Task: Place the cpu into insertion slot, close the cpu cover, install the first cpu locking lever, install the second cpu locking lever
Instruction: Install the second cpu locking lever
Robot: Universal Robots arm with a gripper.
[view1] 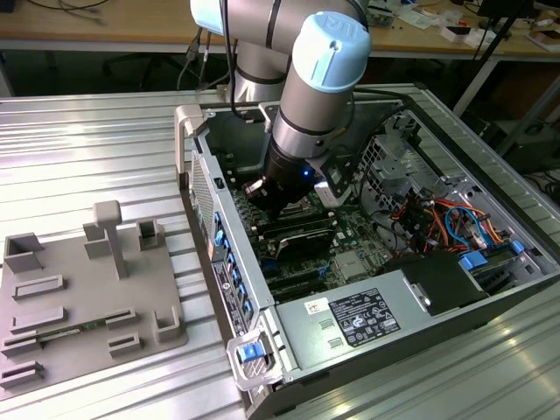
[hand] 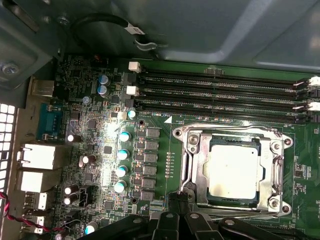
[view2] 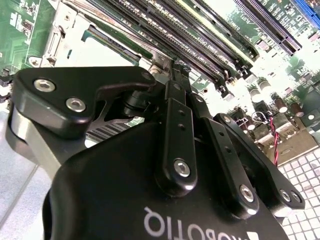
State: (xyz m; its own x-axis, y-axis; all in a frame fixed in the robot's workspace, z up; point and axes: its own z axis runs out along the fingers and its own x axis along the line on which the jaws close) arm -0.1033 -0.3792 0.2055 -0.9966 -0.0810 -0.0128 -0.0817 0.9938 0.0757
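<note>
Looking into the open computer case [view1: 262, 289] at the middle of the exterior view, we see the arm [view1: 306, 114] reaching down from the top of the frame, the gripper [view1: 278, 208] low over the green board [view1: 346, 241]. In the first wrist view the cpu [hand: 233, 171] sits flat in the insertion slot [hand: 197, 200] at the lower right of the frame, and the cpu cover [hand: 234, 134] lies closed around it, its window showing the silver top. Long memory slots [hand: 220, 92] run just above it. In the second wrist view the jaws stand closed, fingertips [view2: 176, 95] together beside the slot's edge, and we cannot tell whether they pinch anything. A grey fixture plate [view1: 83, 297] rests on the ribbed surface [view1: 79, 149] at the lower left.
</note>
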